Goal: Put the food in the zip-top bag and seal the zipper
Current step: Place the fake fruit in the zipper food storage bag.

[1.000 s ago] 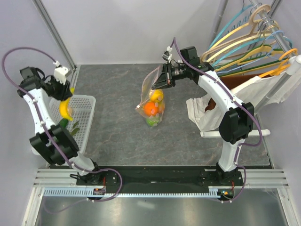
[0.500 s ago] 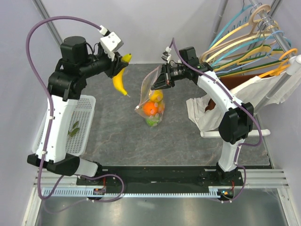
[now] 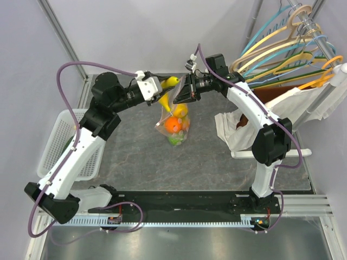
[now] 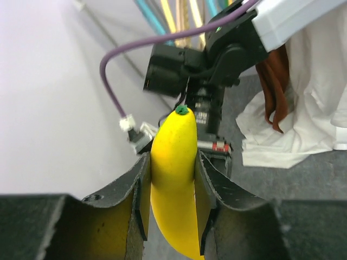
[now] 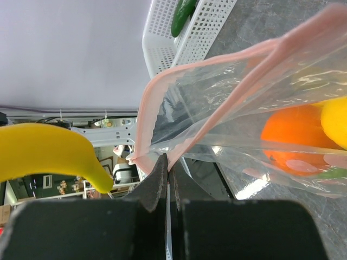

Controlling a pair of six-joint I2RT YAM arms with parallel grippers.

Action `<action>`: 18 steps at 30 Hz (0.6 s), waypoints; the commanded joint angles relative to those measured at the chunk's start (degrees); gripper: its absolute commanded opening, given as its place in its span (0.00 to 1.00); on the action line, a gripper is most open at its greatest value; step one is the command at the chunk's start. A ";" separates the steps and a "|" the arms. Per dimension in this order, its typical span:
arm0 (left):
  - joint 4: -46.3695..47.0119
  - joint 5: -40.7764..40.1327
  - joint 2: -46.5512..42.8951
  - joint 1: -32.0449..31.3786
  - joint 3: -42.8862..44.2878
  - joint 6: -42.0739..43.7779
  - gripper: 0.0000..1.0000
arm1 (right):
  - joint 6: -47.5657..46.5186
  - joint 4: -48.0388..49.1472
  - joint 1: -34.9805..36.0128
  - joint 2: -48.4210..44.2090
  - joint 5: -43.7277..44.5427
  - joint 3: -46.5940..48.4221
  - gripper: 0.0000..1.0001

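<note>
Hanging over the grey counter (image 3: 124, 157) in the top view, the zip-top bag (image 3: 172, 111) is pinched at its upper edge by the right end effector (image 3: 183, 93). The food (image 3: 173, 125), orange, yellow and green pieces, sits in its bottom. The left end effector (image 3: 161, 97) is clamped on a banana (image 3: 170, 84) just beside the bag's mouth. A white basket (image 3: 59, 141) lies at the left.

From the left wrist, both fingers (image 4: 142, 189) press the banana's sides, and its green tip points toward the right arm.

From the right wrist, the jaws are together on the pink zipper (image 5: 154, 86). The mouth gapes, and the banana's end is near it but apart.
</note>
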 commanded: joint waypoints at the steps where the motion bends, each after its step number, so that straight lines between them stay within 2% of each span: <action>1: 14.11 11.62 2.27 -0.24 -0.44 10.00 0.02 | 0.48 1.80 0.34 -0.88 -1.92 0.11 0.00; 7: 15.52 19.87 4.39 -0.07 -2.81 20.29 0.02 | 0.57 2.07 0.42 -1.23 -2.45 -0.24 0.00; 18: 15.96 21.82 7.82 2.13 -3.87 31.64 0.02 | 0.65 2.33 0.51 -2.64 -2.98 -1.74 0.00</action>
